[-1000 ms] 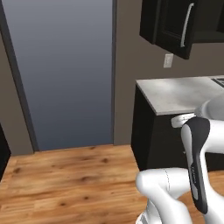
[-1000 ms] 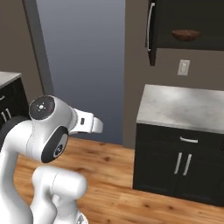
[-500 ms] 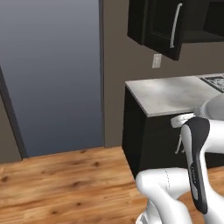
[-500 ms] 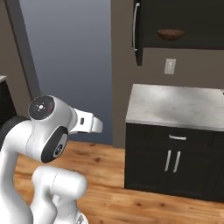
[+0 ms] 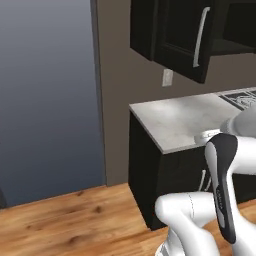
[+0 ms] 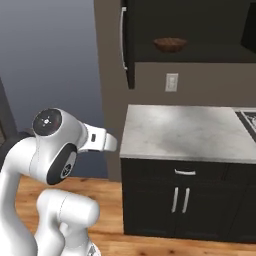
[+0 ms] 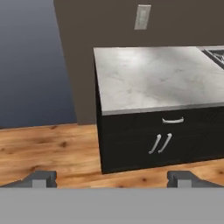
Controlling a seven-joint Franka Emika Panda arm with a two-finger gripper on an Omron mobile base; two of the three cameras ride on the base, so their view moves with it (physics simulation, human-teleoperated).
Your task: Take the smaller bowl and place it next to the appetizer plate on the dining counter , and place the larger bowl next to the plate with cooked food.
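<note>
The smaller bowl (image 6: pixel 170 44), shallow and dark reddish-brown, sits on a shelf inside the open upper cabinet (image 6: pixel 190 27) above the marble worktop (image 6: pixel 185 132). My gripper (image 7: pixel 111 178) is open, its two dark fingertips (image 7: pixel 41 177) wide apart with nothing between them. It points at the front of the worktop (image 7: pixel 148 76) from a distance, well below the bowl. The larger bowl, the appetizer plate, the plate with cooked food and the dining counter are out of view.
The black base cabinet (image 7: pixel 157 140) under the worktop stands on a wooden floor (image 7: pixel 43 144). A cabinet door (image 6: pixel 125 40) hangs open beside the shelf. A wall outlet (image 6: pixel 171 81) is below it. A cooktop (image 6: pixel 247 117) lies at the worktop's right end. A grey wall (image 5: pixel 45 95) is left.
The base has driven and both base views have shifted: worktop and upper cabinet now sit nearer and more central. The arm keeps its folded pose and the gripper stays open.
</note>
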